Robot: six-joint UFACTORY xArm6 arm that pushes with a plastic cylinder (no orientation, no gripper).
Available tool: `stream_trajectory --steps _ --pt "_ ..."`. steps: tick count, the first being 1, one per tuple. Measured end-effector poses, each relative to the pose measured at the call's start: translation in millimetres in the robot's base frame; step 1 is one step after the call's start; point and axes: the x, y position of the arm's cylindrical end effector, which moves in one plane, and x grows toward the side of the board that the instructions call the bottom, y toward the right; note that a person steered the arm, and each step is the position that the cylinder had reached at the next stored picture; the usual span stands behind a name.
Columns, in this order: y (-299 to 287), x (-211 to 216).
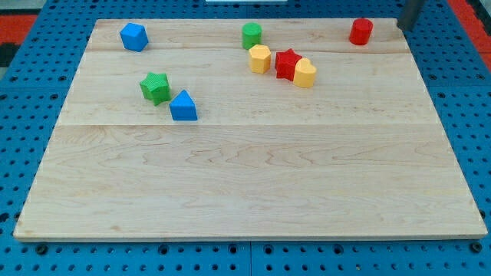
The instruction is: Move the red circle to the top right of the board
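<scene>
The red circle [361, 31] stands near the board's top right, close to the top edge. My rod shows as a dark shape at the view's top right corner; its tip [402, 27] sits just right of the red circle, apart from it, about at the board's right edge. A red star [287, 64] lies further left, between a yellow hexagon [260, 58] and a yellow heart-shaped block [305, 73], touching or nearly touching both.
A green block [252, 35] sits at top centre, a blue block [133, 37] at top left. A green star [156, 87] and a blue triangle [183, 106] lie at the left. The wooden board [245, 184] rests on a blue pegboard.
</scene>
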Motion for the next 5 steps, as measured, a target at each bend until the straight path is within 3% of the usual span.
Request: stream_trajectory --steps 1,2,5 --pt "-54 -3" --pt "-36 11" --pt "-22 0"
